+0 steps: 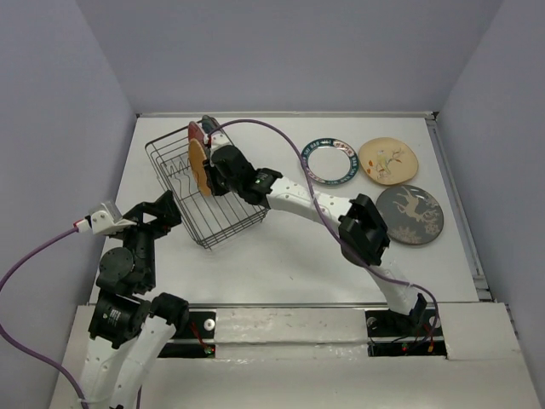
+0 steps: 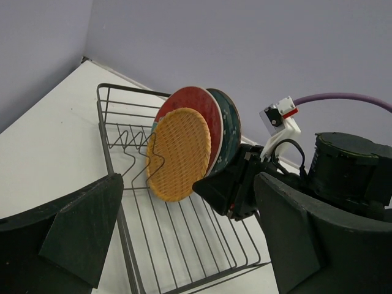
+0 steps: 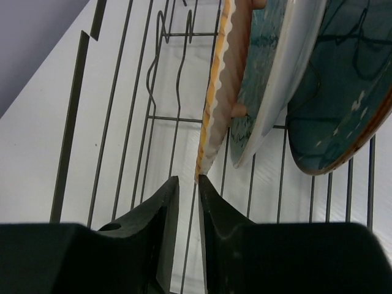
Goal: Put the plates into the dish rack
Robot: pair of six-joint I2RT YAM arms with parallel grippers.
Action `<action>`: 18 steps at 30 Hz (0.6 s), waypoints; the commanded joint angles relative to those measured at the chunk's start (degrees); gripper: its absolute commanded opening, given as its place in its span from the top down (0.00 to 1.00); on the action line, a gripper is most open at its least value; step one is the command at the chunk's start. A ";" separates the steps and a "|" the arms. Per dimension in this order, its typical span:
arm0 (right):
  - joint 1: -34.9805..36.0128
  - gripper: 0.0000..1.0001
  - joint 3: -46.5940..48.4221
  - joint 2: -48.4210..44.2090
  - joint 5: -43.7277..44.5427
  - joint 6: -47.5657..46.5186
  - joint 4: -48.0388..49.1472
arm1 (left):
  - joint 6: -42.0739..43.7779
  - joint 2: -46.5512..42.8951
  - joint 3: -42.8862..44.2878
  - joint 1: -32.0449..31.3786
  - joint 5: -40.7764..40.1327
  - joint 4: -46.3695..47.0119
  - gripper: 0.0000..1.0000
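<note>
The dark wire dish rack [image 1: 228, 223] stands at the left middle of the table. Three plates stand on edge at its far end: the orange woven-look plate [image 1: 198, 167] in front, the red-and-teal floral plate [image 1: 195, 135] behind it, then the dark teal plate [image 1: 209, 128]. My right gripper [image 1: 215, 175] reaches into the rack. In the right wrist view its jaws [image 3: 187, 180] stand a narrow gap apart with the orange plate's [image 3: 214, 122] lower rim at their tips, not between them. My left gripper [image 1: 174, 210] is wide open and empty at the rack's near left side [image 2: 187, 180].
Three plates lie flat on the table at the right: white with a dark patterned rim [image 1: 329, 161], cream floral [image 1: 387, 159] and grey with a deer [image 1: 410, 214]. Upright prongs [image 2: 131, 144] stand in the rack's far part. Walls enclose the table.
</note>
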 commanded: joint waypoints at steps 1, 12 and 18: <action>-0.02 0.77 5.28 2.27 2.96 0.41 1.34 | 0.95 -0.93 -0.34 -0.45 0.20 2.74 0.01; -0.02 0.84 8.52 4.12 7.62 -0.29 6.88 | 1.13 -0.93 -0.34 -0.71 0.11 2.83 0.01; -0.02 0.79 10.12 6.05 9.56 0.41 6.79 | 1.13 -0.84 -0.42 -0.71 0.02 2.74 0.01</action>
